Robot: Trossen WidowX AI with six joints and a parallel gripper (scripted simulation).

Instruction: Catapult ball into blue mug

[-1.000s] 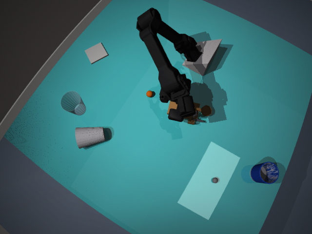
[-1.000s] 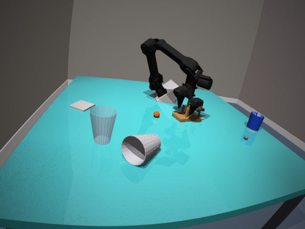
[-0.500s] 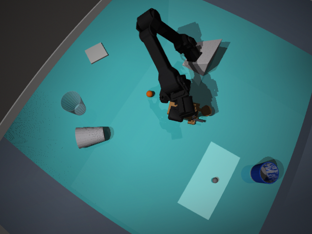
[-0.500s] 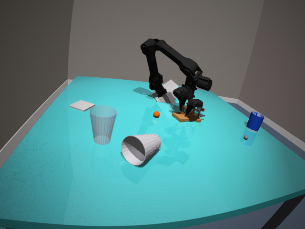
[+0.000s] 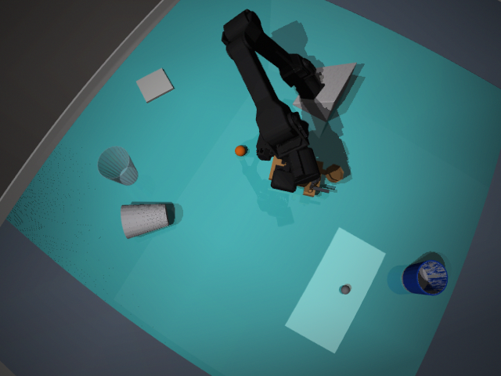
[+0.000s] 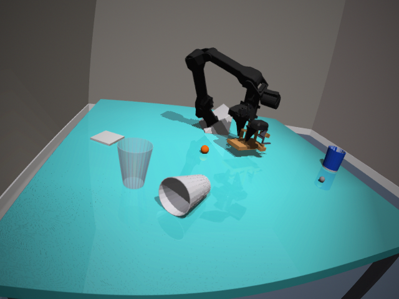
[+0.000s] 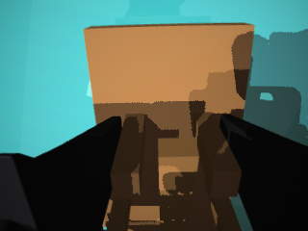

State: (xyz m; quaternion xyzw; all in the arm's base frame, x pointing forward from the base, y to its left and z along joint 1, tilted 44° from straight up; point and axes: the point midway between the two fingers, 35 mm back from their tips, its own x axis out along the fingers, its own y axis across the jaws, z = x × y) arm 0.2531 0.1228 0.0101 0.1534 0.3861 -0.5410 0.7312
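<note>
Near the table's middle, a black two-fingered claw (image 5: 279, 164) (image 6: 244, 137) (image 7: 170, 124) pinched the orange-brown, block-built catapult (image 5: 273, 169) (image 6: 236, 143) (image 7: 168, 67)

In the top view, the black jointed arm (image 5: 246, 73) (image 6: 199, 80) reached from the upper middle area to the catapult, just right of the frame's centre. The orange ball (image 5: 240, 150) (image 6: 204, 149) lay apart from it, to its left. The small grey ball (image 5: 344, 289) (image 6: 322, 179) sat at lower right, over a pale rectangular patch (image 5: 323, 299), and the blue cylindrical mug (image 5: 413, 279) (image 6: 333, 159) stood upright at the far lower right. A white square slab (image 5: 154, 85) (image 6: 107, 137) lay at upper left.

In the exterior view, the claw pointed down at the catapult, right of centre, on or just above the turquoise table (image 5: 210, 283) (image 6: 128, 244) (image 7: 29, 96); contact between base and tabletop was hard to tell. The orange ball rested near the centre, and the mug was at the right with the grey ball near its foot. A clear ribbed tumbler (image 6: 134, 164) (image 5: 117, 164) stood upright at left; a white tapered cup (image 6: 197, 191) (image 5: 144, 219) lay on its side at lower centre.

In the wrist view, the dark fingers came in from both lower sides against the catapult's shaded uprights, its broad flat base filling the upper middle.
</note>
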